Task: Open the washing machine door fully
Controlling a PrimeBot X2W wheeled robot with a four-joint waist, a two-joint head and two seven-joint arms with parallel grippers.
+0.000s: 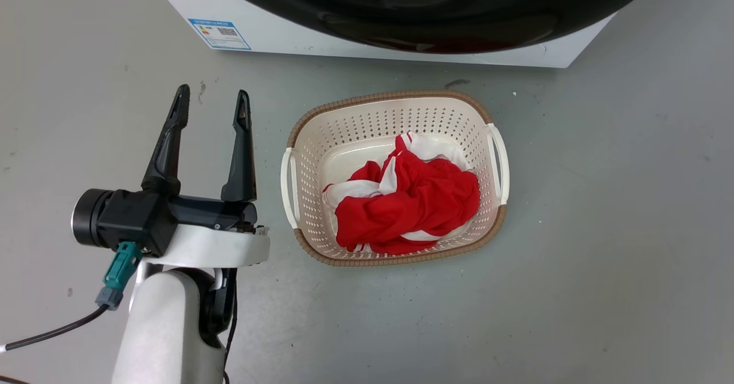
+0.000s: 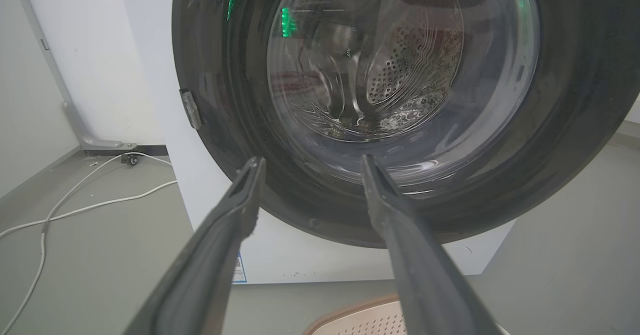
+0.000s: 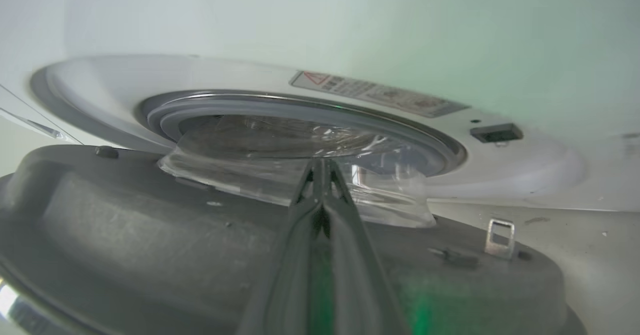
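Washing machine door [image 1: 430, 11], twelve o'clock, ajar: how next?
— Right gripper [image 3: 320, 167], fingers together, empty, sits by its inner face: sweep outward steadily. Left gripper [image 1: 213, 93] gapes, empty.

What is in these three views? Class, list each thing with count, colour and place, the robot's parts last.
washing machine: one, white, on the grey floor.
washing machine door: one, glossy black, glass centre, partly open.
rubber ring: one, grey, around the drum opening.
label: one, blue, machine's lower corner.
basket: one, cream, brown rim, before the machine.
cloth: one bundle, red and white, in the basket.
cable: two strands, white, on the floor.
left gripper: one, dark, open, facing the door.
right gripper: one, dark, shut, by the door's inner side.
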